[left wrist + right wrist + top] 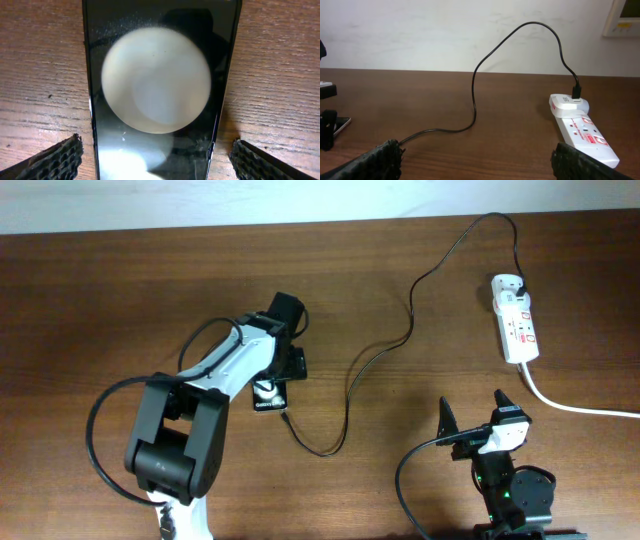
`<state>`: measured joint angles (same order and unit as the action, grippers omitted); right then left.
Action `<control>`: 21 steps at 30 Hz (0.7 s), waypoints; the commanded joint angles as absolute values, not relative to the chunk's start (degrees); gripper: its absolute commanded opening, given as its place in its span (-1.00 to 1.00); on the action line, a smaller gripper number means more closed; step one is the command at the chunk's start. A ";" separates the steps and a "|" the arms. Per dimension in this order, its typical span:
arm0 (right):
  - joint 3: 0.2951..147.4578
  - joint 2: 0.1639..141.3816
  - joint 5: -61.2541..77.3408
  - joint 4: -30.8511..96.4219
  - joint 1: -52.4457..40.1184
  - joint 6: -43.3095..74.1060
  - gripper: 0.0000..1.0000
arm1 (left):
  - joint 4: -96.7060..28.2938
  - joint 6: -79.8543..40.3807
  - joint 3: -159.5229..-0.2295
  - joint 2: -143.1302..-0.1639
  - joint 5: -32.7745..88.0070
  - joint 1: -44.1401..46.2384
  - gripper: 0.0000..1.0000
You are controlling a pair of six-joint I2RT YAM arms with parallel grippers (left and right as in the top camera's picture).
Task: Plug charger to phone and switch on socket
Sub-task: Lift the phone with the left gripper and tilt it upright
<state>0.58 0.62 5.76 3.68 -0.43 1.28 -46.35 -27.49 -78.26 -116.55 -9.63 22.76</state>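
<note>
Two pincers, both spread wide: the left pincer [157, 152] straddles the one phone [270, 406] at centre frame, and the right pincer [472, 412] sits empty at lower right. One charger [400, 340] trails from the single socket [517, 330], upper right, across the tabletop [100, 300] to just beside the phone.

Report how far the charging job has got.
Done: charger sits in the adapter on the socket. In hand: the open left hand straddles the phone, not gripping. Left: the plug tip lies loose beside the phone; plugging in and switching remain. Right hand idle, open.
</note>
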 commanded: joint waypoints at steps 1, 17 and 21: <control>0.32 0.19 6.70 3.95 -0.75 1.30 0.97 | -47.33 -21.91 -75.77 -119.55 -9.96 22.04 0.98; 0.32 0.19 6.70 3.95 -0.75 1.30 0.97 | -45.63 -20.88 -75.77 -121.89 -5.32 18.37 0.83; 0.32 0.19 6.70 3.95 -0.75 1.30 0.97 | -44.99 -20.88 -75.79 -121.89 -5.30 18.59 0.86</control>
<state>0.58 0.62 5.74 3.68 -0.43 1.30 -45.34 -21.80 -78.22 -117.05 -2.74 18.68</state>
